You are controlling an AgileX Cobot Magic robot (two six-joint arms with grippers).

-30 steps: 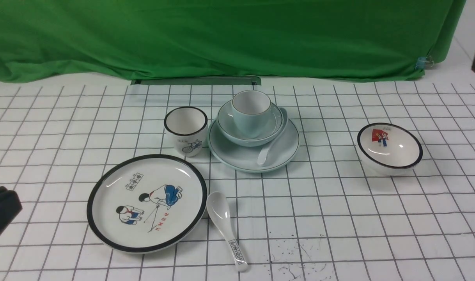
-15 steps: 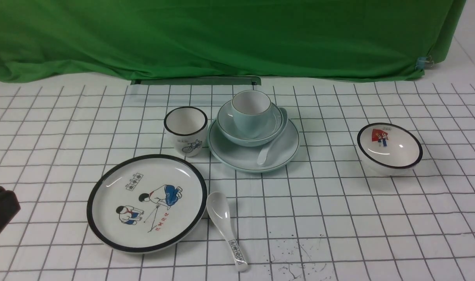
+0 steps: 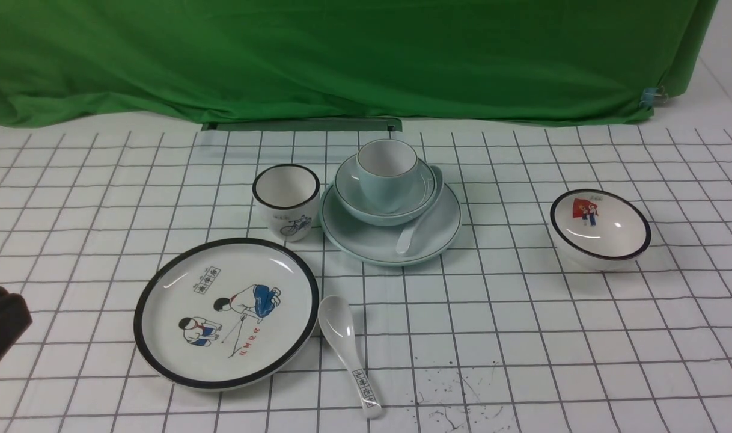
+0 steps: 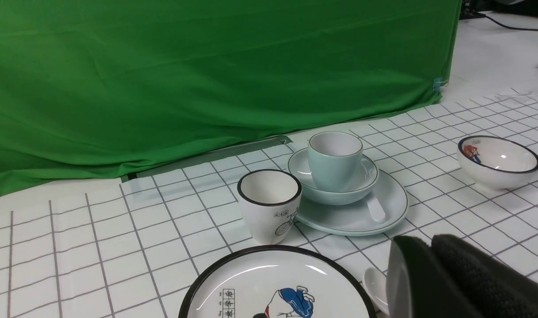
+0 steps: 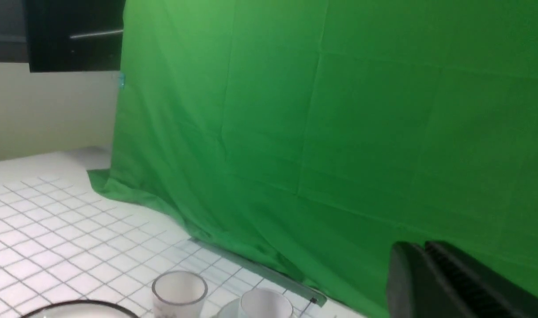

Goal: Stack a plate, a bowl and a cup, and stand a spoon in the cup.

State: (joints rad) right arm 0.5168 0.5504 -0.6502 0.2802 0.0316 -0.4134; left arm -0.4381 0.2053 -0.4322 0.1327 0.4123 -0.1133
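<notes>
The pale blue-green plate [image 3: 366, 242] lies at the table's middle back, with the bowl [image 3: 348, 191] on it and the cup [image 3: 385, 180] upright in the bowl. Beside the bowl, the plain white spoon [image 3: 415, 227] lies on the plate with its handle toward the front. The left wrist view shows the same plate [image 4: 339, 219], bowl [image 4: 331, 196], cup [image 4: 333, 163] and spoon [image 4: 376, 208]. My left gripper [image 3: 0, 316] [image 4: 421, 244] is shut and empty at the near left edge. Far from the stack, my right gripper [image 5: 417, 251] hangs shut and empty before the green cloth, outside the front view.
A black-rimmed cartoon plate [image 3: 225, 313] lies at front left with a marked spoon [image 3: 348, 349] beside it. A bicycle cup [image 3: 286, 201] stands just left of the stack. A red-picture bowl [image 3: 600, 228] sits at the right. A green cloth [image 3: 342, 60] closes the back.
The dark shape of the right arm at the upper right edge has left the front view. My left gripper has stayed at the left edge. The dishes have not moved.
</notes>
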